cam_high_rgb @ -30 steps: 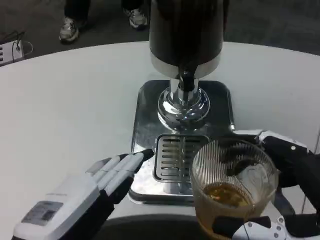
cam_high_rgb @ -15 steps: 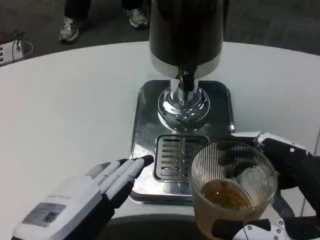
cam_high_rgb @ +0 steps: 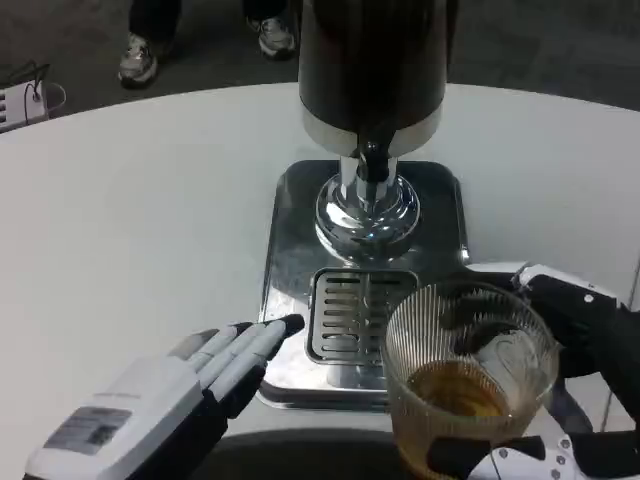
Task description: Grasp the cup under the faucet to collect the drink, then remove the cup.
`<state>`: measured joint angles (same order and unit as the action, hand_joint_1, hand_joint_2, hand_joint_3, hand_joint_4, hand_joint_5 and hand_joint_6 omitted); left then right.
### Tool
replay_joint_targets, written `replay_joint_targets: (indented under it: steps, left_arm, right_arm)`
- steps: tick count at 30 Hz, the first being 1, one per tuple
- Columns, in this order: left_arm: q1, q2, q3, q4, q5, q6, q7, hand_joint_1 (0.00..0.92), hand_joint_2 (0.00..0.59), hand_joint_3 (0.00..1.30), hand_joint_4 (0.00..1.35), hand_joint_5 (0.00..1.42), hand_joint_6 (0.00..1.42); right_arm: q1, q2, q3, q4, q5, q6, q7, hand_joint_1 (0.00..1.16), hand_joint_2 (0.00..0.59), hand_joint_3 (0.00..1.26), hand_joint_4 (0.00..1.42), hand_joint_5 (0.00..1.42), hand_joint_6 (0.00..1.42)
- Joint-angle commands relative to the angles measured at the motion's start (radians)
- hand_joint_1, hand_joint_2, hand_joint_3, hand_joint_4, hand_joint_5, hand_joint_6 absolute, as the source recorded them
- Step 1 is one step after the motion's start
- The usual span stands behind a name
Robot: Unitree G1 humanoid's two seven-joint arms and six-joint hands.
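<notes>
Now cup [cam_high_rgb: 468, 375], gripped in right hand [cam_high_rgb: 565, 390]

A round white table [cam_high_rgb: 150, 190] carries a shiny square metal base tray [cam_high_rgb: 290, 230] near its middle. A slotted rectangular drip grate [cam_high_rgb: 345, 315] is set into the tray's front part. A polished chrome pedestal [cam_high_rgb: 366, 212] stands on the tray behind the grate and bears a dark cylindrical drink dispenser [cam_high_rgb: 372, 60].

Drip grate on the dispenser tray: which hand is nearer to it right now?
Left. The left hand has fingertips at the drip grate's left edge; the right hand grips the cup at its right front.
</notes>
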<state>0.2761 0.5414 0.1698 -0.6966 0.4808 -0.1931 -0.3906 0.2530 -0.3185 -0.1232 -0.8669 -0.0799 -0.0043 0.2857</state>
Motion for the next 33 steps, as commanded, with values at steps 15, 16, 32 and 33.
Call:
replay_joint_targets:
  steps: [15, 16, 32, 33]
  left_arm:
    - [0.017, 0.005, 0.003, -0.021, -0.01, 0.027, -0.018, 0.0, 0.043, 0.0, 0.0, 0.0, 0.0]
    - [0.017, 0.005, 0.004, -0.02, -0.012, 0.027, -0.018, 0.0, 0.043, 0.0, 0.0, 0.0, 0.0]
    - [0.022, 0.008, 0.02, -0.02, -0.03, 0.032, -0.023, 0.0, 0.043, 0.0, 0.0, 0.0, 0.0]
    - [0.023, 0.008, 0.021, -0.02, -0.03, 0.032, -0.023, 0.0, 0.043, 0.0, 0.0, 0.0, 0.0]
  right_arm:
    - [0.009, 0.009, -0.005, -0.025, 0.027, -0.041, -0.002, 0.96, 0.214, 1.13, 1.38, 1.42, 1.42]
    - [0.01, 0.009, -0.004, -0.026, 0.027, -0.04, -0.003, 0.96, 0.214, 1.13, 1.38, 1.42, 1.42]
    - [0.01, 0.012, 0.009, -0.032, 0.018, -0.036, -0.007, 0.95, 0.214, 1.14, 1.38, 1.42, 1.42]
    - [0.01, 0.013, 0.01, -0.033, 0.017, -0.035, -0.008, 0.95, 0.214, 1.14, 1.38, 1.42, 1.42]
